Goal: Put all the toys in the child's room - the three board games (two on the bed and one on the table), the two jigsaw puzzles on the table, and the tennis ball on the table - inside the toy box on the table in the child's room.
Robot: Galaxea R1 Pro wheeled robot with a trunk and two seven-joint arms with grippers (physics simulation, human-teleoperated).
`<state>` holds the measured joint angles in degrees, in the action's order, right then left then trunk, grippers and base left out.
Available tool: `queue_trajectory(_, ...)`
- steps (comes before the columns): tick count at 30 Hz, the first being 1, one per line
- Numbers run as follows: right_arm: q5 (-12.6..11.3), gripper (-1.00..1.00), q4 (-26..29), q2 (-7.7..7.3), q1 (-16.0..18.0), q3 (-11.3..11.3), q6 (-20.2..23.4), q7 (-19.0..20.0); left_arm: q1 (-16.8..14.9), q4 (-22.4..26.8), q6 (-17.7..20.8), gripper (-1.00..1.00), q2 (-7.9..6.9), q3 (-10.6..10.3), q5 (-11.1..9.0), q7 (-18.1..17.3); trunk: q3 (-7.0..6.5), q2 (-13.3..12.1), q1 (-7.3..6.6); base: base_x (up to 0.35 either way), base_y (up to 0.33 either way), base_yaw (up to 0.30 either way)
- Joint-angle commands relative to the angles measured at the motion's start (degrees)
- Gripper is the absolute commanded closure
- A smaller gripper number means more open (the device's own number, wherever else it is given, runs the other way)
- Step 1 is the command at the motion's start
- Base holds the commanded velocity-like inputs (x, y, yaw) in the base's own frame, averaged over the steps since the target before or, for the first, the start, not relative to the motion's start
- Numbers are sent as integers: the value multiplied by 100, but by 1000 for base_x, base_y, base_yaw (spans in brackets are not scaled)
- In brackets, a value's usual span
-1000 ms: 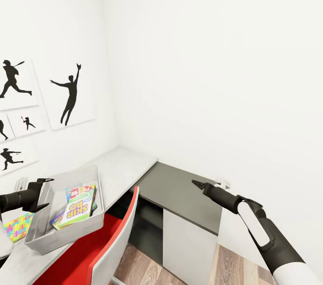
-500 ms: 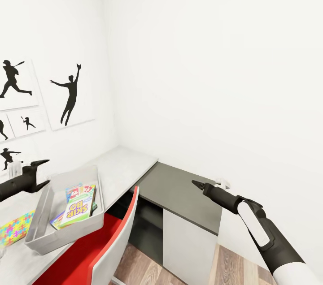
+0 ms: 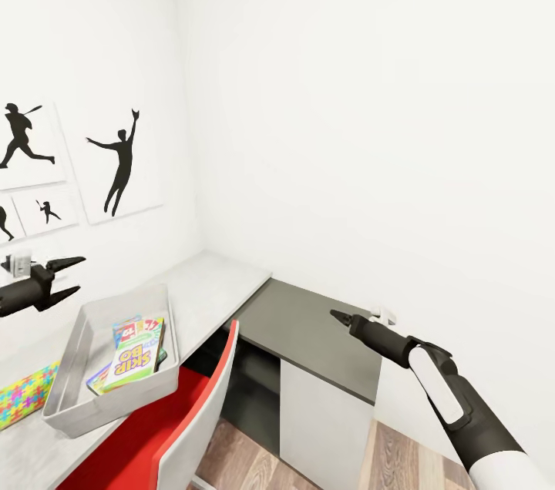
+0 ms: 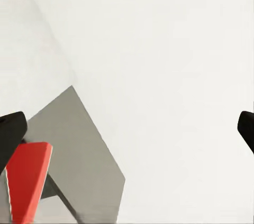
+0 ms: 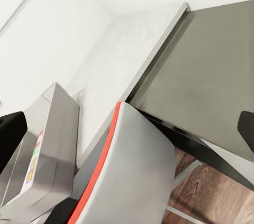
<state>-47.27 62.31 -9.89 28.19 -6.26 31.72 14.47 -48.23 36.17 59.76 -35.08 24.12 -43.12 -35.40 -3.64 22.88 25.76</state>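
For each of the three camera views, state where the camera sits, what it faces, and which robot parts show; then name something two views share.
Head view: looks down on toy box; left gripper, right gripper.
Left wrist view: faces white wall; dark fingers.
Right wrist view: over the table; fingers.
Shared: red chair.

walls: plain white walls (image 3: pixel 370 89) meeting in a corner | wall art: white panels with black athlete silhouettes (image 3: pixel 123 162) hanging on the left wall | seating: red chair with grey-white back shell (image 3: pixel 196 413) sitting tucked at the desk | floor: light wood-plank floor (image 3: pixel 401 459) showing below | light: even, soft
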Motion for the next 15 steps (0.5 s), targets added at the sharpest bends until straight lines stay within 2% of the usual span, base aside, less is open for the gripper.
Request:
queue_trajectory(1, -14, -100, 0, -6, 2, -1, 17, 10, -7, 4, 24, -100, -83, -296, 49, -164, 3, 4, 3, 0, 0, 0)
queue_trajectory(2, -9, -100, 0, -7, 2, 0, 18, 17, -8, 17, 24, -100, -141, -558, 52, -292, 3, 4, 3, 0, 0, 0)
queue_trajectory(9, 2, -100, 12, -27, 2, 2, 16, 56, -19, 352, 7, -100, -226, -1629, 58, -874, 3, 4, 3, 0, 0, 0)
queue_trajectory(13, -1, -100, 71, -47, 2, 2, 18, 66, -20, 959, -112, -100, -219, -2502, 65, -1230, 3, 4, 3, 0, 0, 0)
queue_trajectory(14, -2, -100, 85, -49, 2, 2, 19, 66, -18, 1053, -205, -100, -222, -2644, 62, -1281, 3, 4, 3, 0, 0, 0)
queue_trajectory(15, -2, -100, 93, -49, 2, 2, 19, 65, -17, 1086, -259, -100, -225, -2696, 61, -1310, 3, 4, 3, 0, 0, 0)
